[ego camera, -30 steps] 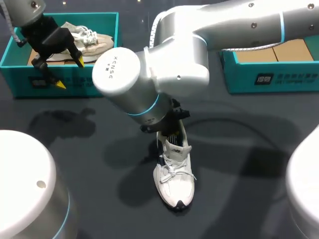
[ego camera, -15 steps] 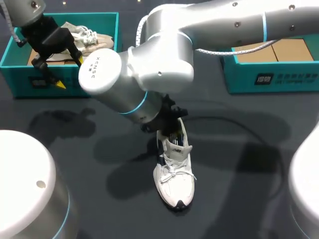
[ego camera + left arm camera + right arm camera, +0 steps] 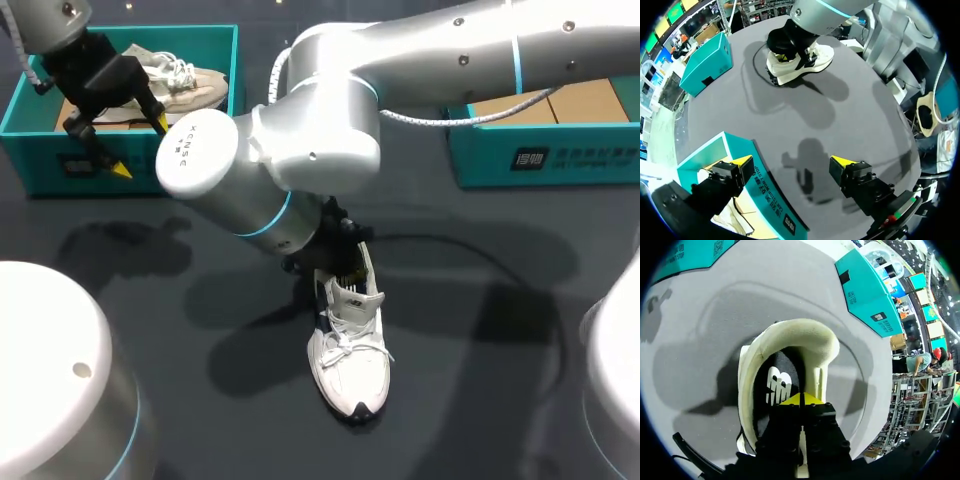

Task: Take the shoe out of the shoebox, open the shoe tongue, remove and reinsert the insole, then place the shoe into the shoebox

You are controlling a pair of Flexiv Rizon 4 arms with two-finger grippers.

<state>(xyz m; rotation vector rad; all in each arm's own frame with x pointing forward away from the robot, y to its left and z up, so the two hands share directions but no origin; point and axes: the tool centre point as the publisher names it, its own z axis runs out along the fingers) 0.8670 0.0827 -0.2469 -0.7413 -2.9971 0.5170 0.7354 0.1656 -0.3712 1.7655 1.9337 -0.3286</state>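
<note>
On the dark table (image 3: 470,400), the white shoe (image 3: 350,352) stands mid-surface. The right gripper (image 3: 801,399), tips pressed together, sits in its opening above the black insole (image 3: 774,385). The left gripper (image 3: 792,160) hangs wide open over the teal shoebox (image 3: 757,192).

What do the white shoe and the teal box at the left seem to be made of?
White shoe: probably synthetic leather, smooth and matt, with woven laces. Teal box: likely cardboard, judging by its thin flat walls; matt printed finish.
</note>
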